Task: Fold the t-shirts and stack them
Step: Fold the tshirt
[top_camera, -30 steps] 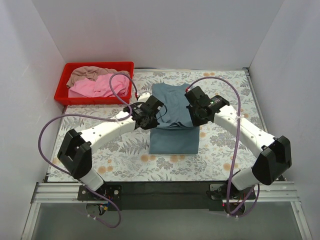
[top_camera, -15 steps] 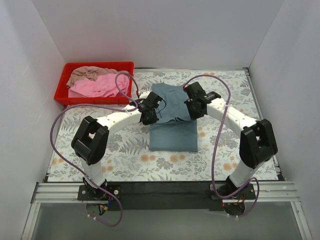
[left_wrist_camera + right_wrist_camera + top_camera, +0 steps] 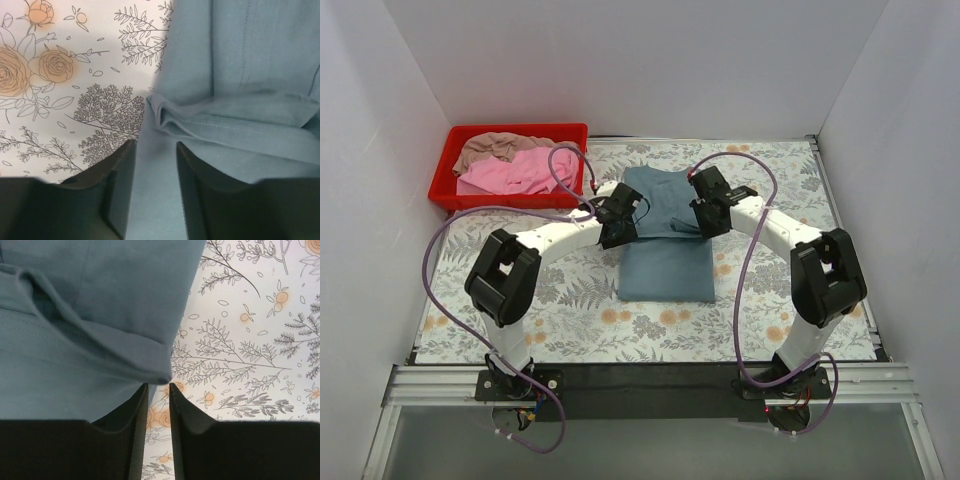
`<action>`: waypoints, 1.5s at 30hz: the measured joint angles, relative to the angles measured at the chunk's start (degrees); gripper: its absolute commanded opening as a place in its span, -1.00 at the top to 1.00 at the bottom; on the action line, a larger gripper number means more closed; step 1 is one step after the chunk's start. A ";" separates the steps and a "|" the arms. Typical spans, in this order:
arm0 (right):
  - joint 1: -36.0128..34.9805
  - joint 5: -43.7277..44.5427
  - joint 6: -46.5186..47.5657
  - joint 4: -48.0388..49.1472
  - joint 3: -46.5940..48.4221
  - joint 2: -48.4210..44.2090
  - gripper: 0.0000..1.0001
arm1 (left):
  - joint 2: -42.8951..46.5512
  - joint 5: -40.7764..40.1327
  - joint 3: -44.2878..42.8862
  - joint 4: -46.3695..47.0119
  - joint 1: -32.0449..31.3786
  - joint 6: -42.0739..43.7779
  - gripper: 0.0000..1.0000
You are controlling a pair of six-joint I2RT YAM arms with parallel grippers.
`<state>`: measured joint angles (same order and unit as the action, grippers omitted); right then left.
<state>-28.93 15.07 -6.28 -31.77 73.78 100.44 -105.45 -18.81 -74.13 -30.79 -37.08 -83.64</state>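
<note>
jaws parted a little on both, clamping nothing; left gripper (image 3: 155,145) over blue-grey t-shirt (image 3: 240,60), right gripper (image 3: 158,386) just off its folded corner.

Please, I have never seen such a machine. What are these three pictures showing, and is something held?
The machine is a white left arm and right arm, bolted at a flowered table. The wide picture looks down from above. The other two come from a camera on each wrist, so the dark shapes there are the fingers of the left tool and the right tool. A partly folded blue-grey t-shirt lies between them. A pink t-shirt and a beige t-shirt lie in a red tray. Both tools stand open at the shirt's edges and hold nothing.
</note>
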 measured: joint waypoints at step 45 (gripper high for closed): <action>17.70 -57.18 -33.07 63.69 -60.63 -25.55 0.00 | 33.33 13.49 45.16 18.58 -4.85 -20.17 0.51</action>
<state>-11.22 -42.11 -39.35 31.92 13.15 74.89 -72.12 -5.32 -28.97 -12.21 -41.93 -103.81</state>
